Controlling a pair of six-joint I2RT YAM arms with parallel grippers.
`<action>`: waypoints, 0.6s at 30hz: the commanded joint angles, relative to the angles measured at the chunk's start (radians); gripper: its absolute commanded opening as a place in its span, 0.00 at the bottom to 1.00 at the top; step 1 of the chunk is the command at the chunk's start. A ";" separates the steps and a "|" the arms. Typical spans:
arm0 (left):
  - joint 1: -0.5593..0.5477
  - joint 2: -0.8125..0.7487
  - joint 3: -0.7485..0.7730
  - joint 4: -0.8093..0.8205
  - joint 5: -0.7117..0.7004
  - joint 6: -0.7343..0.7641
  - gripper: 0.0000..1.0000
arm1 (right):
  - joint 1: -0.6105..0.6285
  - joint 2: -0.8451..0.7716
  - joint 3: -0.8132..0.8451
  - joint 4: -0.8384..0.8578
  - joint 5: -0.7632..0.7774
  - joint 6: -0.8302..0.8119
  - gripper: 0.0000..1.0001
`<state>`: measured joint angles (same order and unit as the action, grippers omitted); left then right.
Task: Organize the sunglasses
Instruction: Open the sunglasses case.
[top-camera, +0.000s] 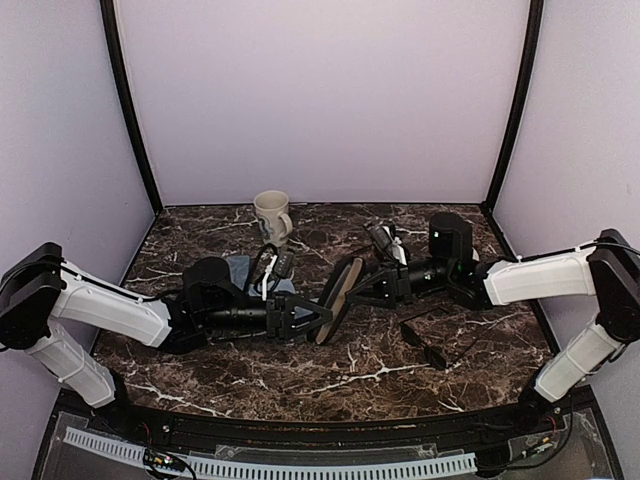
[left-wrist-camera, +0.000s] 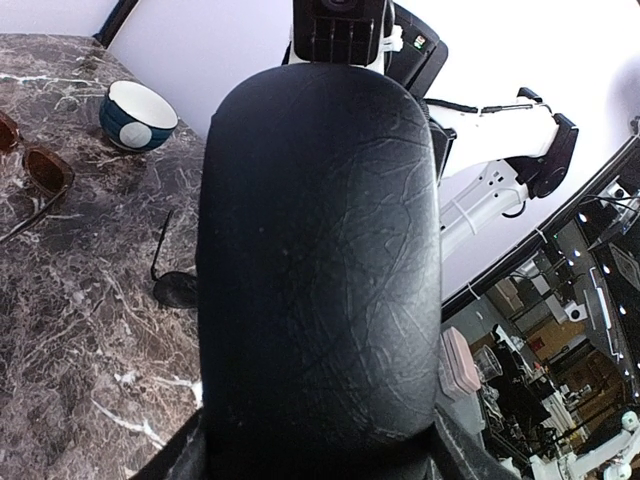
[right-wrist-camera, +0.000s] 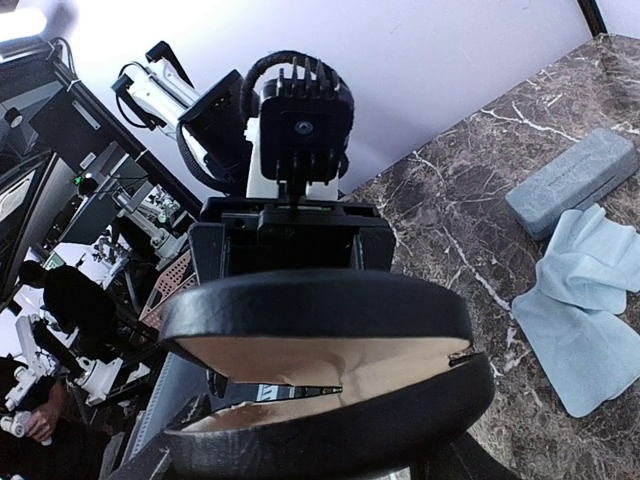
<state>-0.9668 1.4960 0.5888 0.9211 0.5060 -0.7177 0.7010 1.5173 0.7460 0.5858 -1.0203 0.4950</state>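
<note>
A black oblong case (top-camera: 340, 288) hangs tilted above the table's middle, held from both sides. My left gripper (top-camera: 318, 315) is shut on one shell, whose black back (left-wrist-camera: 320, 250) fills the left wrist view. My right gripper (top-camera: 368, 287) is shut on the other shell. In the right wrist view the case (right-wrist-camera: 320, 310) gapes slightly, its tan lining showing and nothing inside. The black-framed sunglasses (top-camera: 432, 342) lie on the table to the right, below the right arm, both dark lenses (left-wrist-camera: 175, 290) showing. The brownish sunglasses (left-wrist-camera: 45, 172) lie unfolded on the marble.
A patterned mug (top-camera: 272, 215) stands at the back, left of centre. The grey-blue case (right-wrist-camera: 570, 182) and a light blue cloth (right-wrist-camera: 590, 290) lie behind the left arm. Purple walls enclose the dark marble table (top-camera: 370, 370) on three sides.
</note>
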 joint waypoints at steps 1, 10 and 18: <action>-0.001 -0.086 -0.019 0.099 0.057 0.033 0.00 | -0.087 0.035 -0.005 -0.123 0.212 0.006 0.35; -0.001 -0.112 -0.045 0.132 0.038 0.033 0.00 | -0.088 0.054 0.001 -0.174 0.254 -0.025 0.40; -0.001 -0.112 -0.040 0.103 0.035 0.042 0.00 | -0.088 0.049 0.019 -0.204 0.252 -0.036 0.41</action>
<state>-0.9482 1.4391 0.5358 0.9104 0.4442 -0.7094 0.6308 1.5543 0.7551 0.4149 -0.8654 0.4747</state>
